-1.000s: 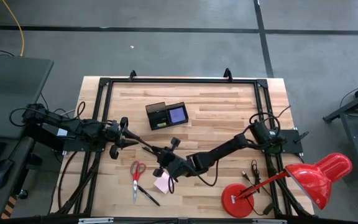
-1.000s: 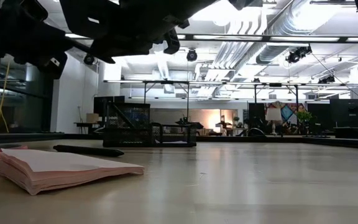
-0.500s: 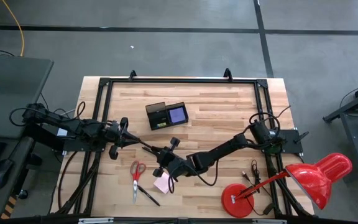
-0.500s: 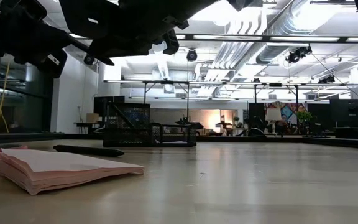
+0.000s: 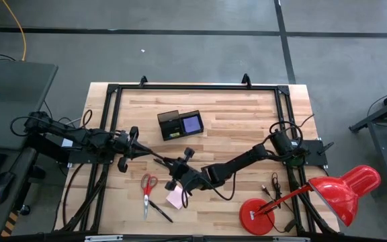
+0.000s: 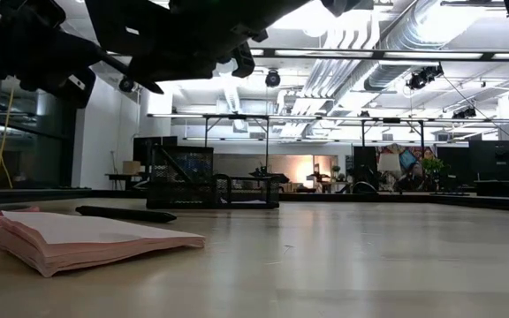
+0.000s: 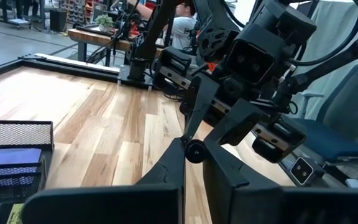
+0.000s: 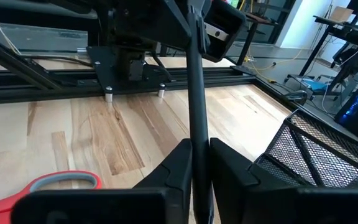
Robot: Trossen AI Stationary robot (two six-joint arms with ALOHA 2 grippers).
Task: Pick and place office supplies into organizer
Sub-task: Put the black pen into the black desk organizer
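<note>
Even overhead light, soft shadows

The pale wooden table [image 5: 234,121] is evenly lit from above; in the low view, bright ceiling lights [image 6: 325,18] glare, dark arm silhouettes are backlit, and the near tabletop is blurred.

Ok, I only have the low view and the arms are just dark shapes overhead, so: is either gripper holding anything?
Observer: Yes, the left gripper is shut on a black pen above the table.
Operator: And the other arm?
Observer: The right gripper is at that same pen, facing the left one.
Operator: Anything in the organizer?
Observer: The organizer has a purple pad in the compartment on the right arm's side.
</note>
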